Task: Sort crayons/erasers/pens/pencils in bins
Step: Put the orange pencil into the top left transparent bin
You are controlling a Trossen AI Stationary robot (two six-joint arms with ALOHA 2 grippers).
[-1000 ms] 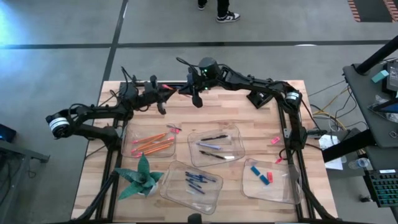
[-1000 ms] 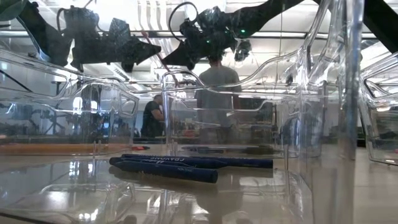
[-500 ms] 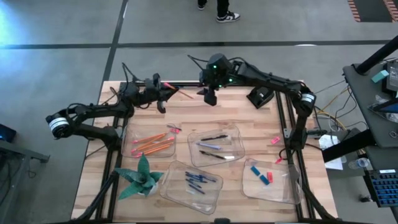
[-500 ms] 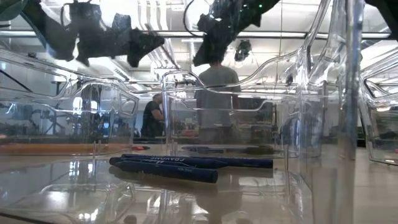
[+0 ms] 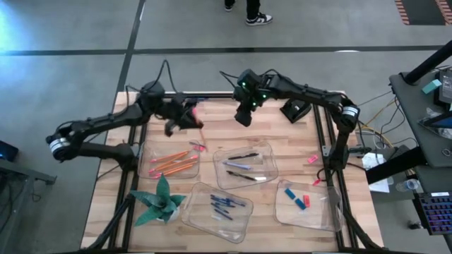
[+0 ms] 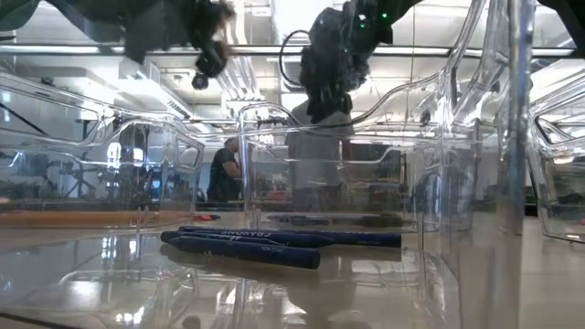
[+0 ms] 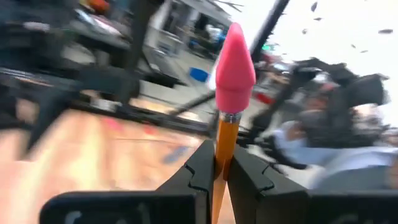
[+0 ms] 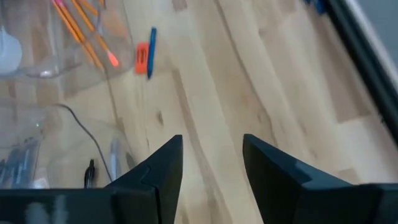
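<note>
- Left gripper (image 7: 219, 177) clamped tight on a thin orange pencil with a pink cone eraser cap (image 7: 234, 59); shaft pinched near the cap between the two dark fingers (image 7: 196, 175), cap end sticking out past the tips; in the high view the left gripper (image 5: 178, 120) hangs over bare wood at the back of the table, pencil (image 5: 192, 113) showing as a pinkish streak at its tip
- Target judged to be the clear shallow plastic bin holding orange pencils (image 5: 147, 150), front-left of the gripper and near it; several orange pencils (image 5: 173, 163) already lie lengthwise inside
- To do the drop well: swing the left arm over that bin, turn the wrist so the pencil lines up with the bin's long side, lower before letting go so the long stick doesn't bridge the rim or bounce out; grip is far off-centre, so expect the long bare end to tip down first
- Small red eraser with a short blue stick beside it (image 8: 145, 57) lies on the wood just outside that bin's corner; keep the pencil off it
- Right gripper (image 8: 211, 168) part open, holding nothing; in the high view it (image 5: 244, 111) hovers mid-back of the table, well apart from the left one; leave it there until the drop is done
- Other clear bins: dark pens (image 5: 244, 167), blue crayons (image 5: 224, 205), erasers (image 5: 299, 199); green folded-paper plant (image 5: 159, 200) at front-left, not a target
- Loose pink bits (image 5: 312, 159) near the table's right edge not yet sorted
</note>
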